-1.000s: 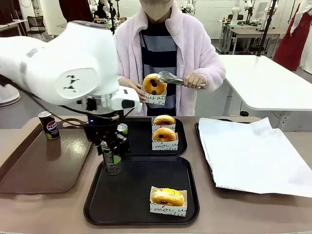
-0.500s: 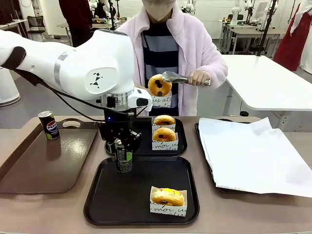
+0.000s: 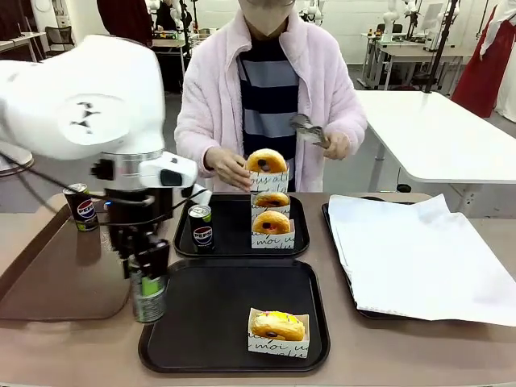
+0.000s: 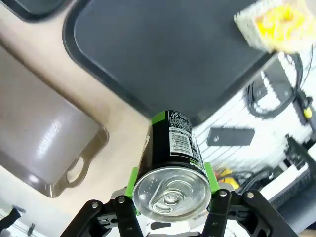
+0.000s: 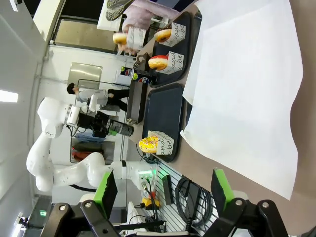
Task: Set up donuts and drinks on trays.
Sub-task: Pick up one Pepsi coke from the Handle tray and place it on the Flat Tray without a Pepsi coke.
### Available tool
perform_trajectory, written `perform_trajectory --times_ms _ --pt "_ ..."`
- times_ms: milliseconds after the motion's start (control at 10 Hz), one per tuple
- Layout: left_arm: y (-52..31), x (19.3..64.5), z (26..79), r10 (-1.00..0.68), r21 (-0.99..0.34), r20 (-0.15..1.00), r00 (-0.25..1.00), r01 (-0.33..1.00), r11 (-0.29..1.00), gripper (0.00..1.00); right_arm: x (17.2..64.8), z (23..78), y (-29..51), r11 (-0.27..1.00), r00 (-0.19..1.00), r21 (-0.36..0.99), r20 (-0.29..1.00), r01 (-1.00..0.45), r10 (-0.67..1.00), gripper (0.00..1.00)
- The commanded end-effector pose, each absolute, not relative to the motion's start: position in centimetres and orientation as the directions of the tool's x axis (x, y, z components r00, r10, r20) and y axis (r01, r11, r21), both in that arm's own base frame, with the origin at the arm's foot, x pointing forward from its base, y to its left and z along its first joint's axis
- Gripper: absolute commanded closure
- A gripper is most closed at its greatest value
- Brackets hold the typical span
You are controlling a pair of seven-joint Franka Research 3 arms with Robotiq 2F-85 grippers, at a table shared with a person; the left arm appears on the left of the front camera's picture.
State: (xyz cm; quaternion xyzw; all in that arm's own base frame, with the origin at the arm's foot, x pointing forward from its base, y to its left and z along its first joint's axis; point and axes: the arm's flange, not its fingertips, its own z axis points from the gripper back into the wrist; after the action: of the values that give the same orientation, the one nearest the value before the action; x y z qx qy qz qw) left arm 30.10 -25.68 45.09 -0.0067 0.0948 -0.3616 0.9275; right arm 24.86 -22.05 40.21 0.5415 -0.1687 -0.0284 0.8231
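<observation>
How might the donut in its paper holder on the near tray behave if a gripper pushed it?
The donut sits in a thin paper holder, so it is probably light and would slide across the smooth tray. The holder looks flimsy; a squeeze might crumple it. The glaze looks easily smeared.

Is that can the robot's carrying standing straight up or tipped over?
Upright. In the front view the can hangs vertically in the left gripper; the wrist view shows its silver top facing the camera.

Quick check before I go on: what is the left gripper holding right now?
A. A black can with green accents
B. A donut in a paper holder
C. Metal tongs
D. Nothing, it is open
A: the left gripper is closed on a black can with green accents, beside the near tray.
</observation>
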Motion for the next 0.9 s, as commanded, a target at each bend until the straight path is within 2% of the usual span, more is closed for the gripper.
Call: perform_trajectory --times_ms 0,100,200,400,600,800 --pt "-23.1 28.1 45.8 -0.702 -0.090 -0.084 0.708 0.696 0.712 0.43 24.9 40.2 -22.1 0.404 0.938 0.903 0.256 -0.146 -0.232 0.00" --pt "-23.0 28.0 45.6 -0.674 -0.086 -0.083 0.734 0.668 0.739 0.43 24.9 40.2 -22.1 0.404 0.938 0.903 0.256 -0.146 -0.232 0.00" --pt "-24.1 29.2 45.4 -0.689 -0.079 -0.153 0.708 0.686 0.723 0.43 24.9 40.2 -22.1 0.404 0.938 0.903 0.256 -0.146 -0.232 0.00" --pt "-24.1 29.2 45.4 -0.689 -0.079 -0.153 0.708 0.686 0.723 0.43 24.9 40.2 -22.1 0.404 0.938 0.903 0.256 -0.146 -0.232 0.00" --pt "-22.8 29.3 44.7 -0.711 -0.110 -0.093 0.697 0.703 0.703 0.43 24.9 40.2 -22.1 0.404 0.938 0.903 0.256 -0.146 -0.232 0.00" --pt "-23.2 29.8 43.3 -0.688 -0.061 -0.024 0.726 0.686 0.725 0.43 24.9 40.2 -22.1 0.404 0.938 0.903 0.256 -0.146 -0.232 0.00"
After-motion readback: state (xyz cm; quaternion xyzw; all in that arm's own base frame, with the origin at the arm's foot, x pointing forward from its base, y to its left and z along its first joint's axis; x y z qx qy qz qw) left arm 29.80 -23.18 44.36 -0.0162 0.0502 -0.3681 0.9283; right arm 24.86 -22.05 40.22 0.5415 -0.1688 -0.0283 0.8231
